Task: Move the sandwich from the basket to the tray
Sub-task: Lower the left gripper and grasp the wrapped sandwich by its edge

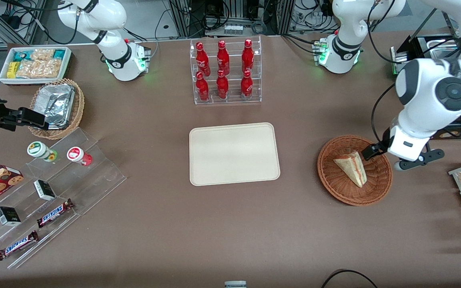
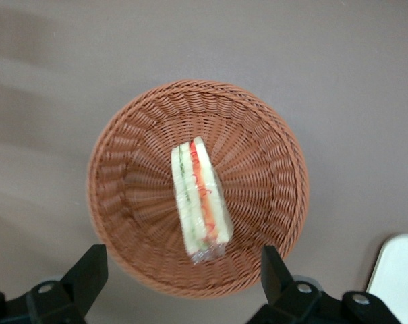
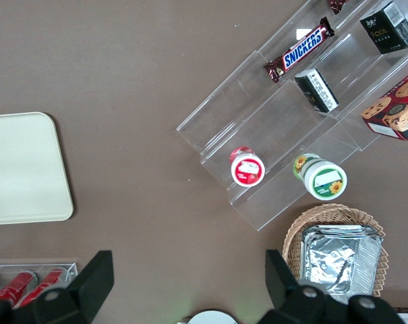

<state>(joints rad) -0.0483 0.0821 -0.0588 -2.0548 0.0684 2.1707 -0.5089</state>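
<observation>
Lying in the basket [image 1: 336, 188] is the sandwich [image 1: 352, 166], a pale triangular wedge of white bread. In the left wrist view the sandwich [image 2: 199, 199] shows its cut edge: green filling along one bread layer, red along the next, with a glint of clear wrap at its wider end. It rests near the middle of the basket [image 2: 129, 169], a round, shallow, reddish-brown wicker bowl standing on the brown worktop [image 1: 230, 224].

The gripper [image 1: 370, 151] hangs over the basket's rim, on the side toward the working arm's end of the worktop, above the sandwich and not touching it. Its jaws are spread wide and hold nothing; in the wrist view the two dark fingers [image 2: 89, 273] stand far apart, wider than the sandwich is thick, with the basket's edge between them.

The tray [image 1: 234, 154], cream-beige with rounded corners and a low rim, sits on the worktop well apart from the basket, toward the parked arm's end. A clear rack of red bottles [image 1: 224, 72] stands farther from the front camera than the tray.
</observation>
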